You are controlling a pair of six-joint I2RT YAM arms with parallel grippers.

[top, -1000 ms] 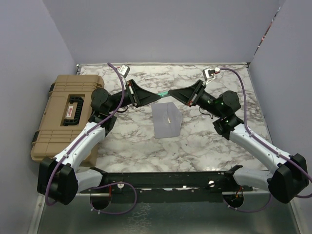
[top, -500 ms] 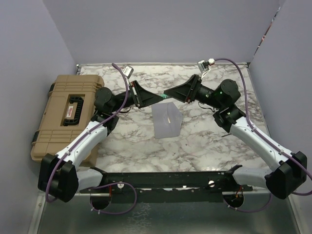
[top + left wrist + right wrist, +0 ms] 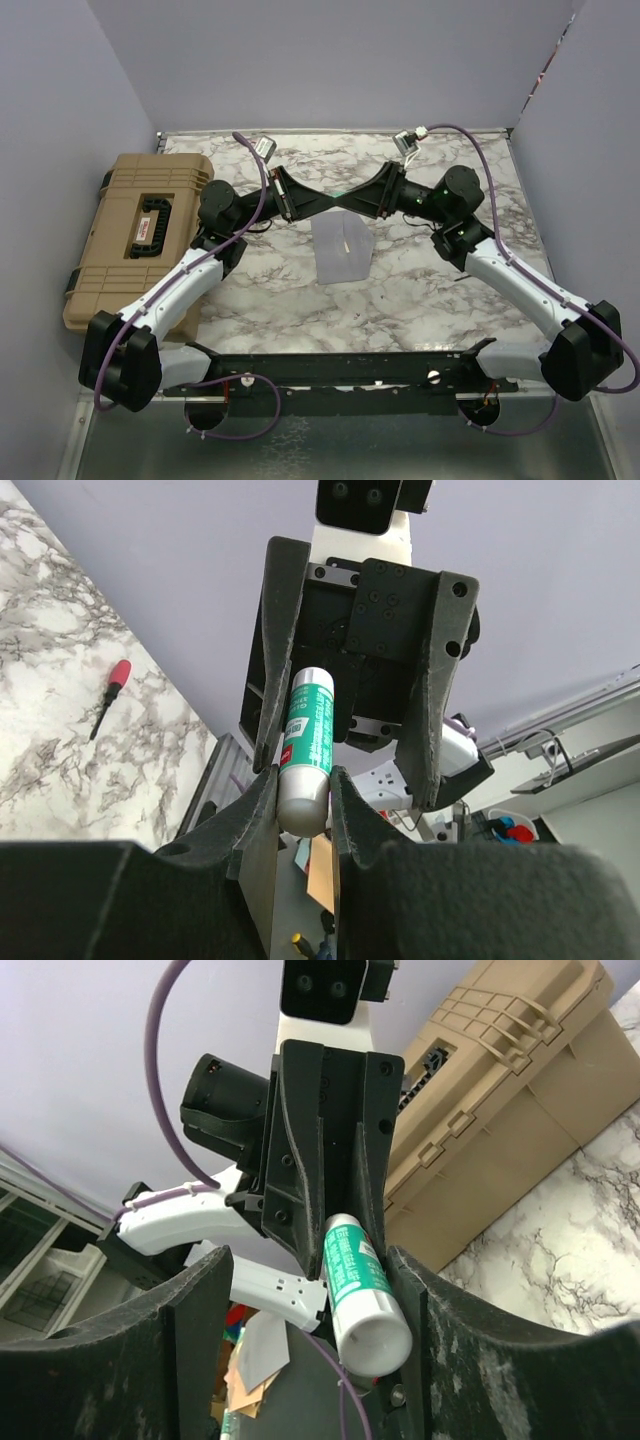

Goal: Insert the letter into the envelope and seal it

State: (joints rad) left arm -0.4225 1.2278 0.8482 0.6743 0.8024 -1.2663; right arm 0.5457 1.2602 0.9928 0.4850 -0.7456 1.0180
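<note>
Envelope [image 3: 335, 265] is lt grey, case [image 3: 110, 200] tan, table [image 3: 430, 290] white-grey marble, glue stick [image 3: 305, 750] white w/ green label

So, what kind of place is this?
Probably a robot test booth in a lab: a left arm and a right arm bolted to one rail, with plain lavender walls around a marble-patterned table.

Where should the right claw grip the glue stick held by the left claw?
The free end of the glue stick, coming end-on, opposite the left claw. The stick points straight out of that claw's pinch, and the open right claw straddles its round sides.
</note>
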